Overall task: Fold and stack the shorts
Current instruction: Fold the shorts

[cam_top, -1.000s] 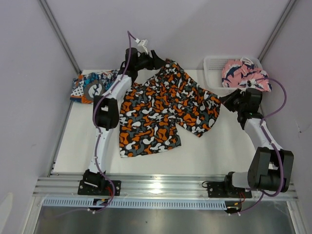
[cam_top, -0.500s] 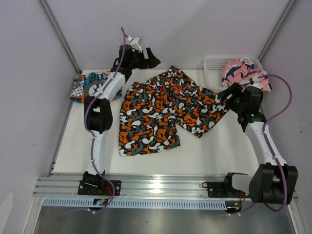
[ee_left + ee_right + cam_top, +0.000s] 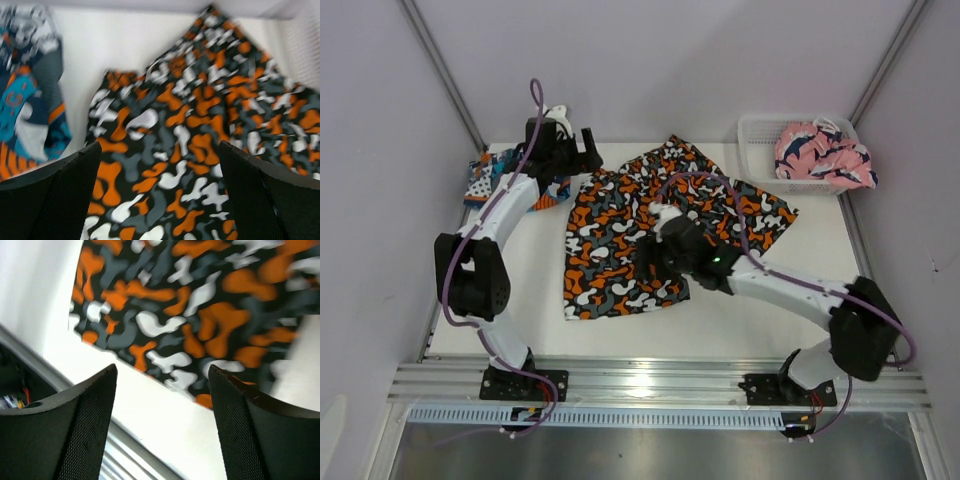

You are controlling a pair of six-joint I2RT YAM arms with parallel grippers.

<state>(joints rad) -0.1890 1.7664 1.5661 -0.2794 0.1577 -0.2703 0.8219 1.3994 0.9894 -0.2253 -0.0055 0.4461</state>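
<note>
The white counter (image 3: 800, 320) takes up most of what I see from above, and the blotched shorts (image 3: 610, 230) cover its middle. They lie opened out and unfolded in orange, black, white and grey. One part runs toward my bases, another spreads to the right toward the basket, and a corner points at the back wall.

My right arm reaches across from the right and lies low over that fabric. My left arm stretches up the left side to the far edge.

At the far right corner stands the white mesh basket (image 3: 757, 150), with a pink patterned garment (image 3: 820, 155) heaped in it and hanging over its rim.

The teal shorts (image 3: 480, 182) sit bunched at the far left corner (partly under my left arm). They are near the blotched pair, with a strip of bare counter between the two.

My left claw (image 3: 160, 200) is spread wide and has hold of nothing. It is above that strip, teal print to one side and blotches to the other (this view is blurred).

My right claw (image 3: 162, 430) is also wide apart and empty. It is over the near hem of the blotched shorts, with bare counter and the metal rail (image 3: 20, 385) beyond it. I cannot tell whether its tips touch the cloth.
</note>
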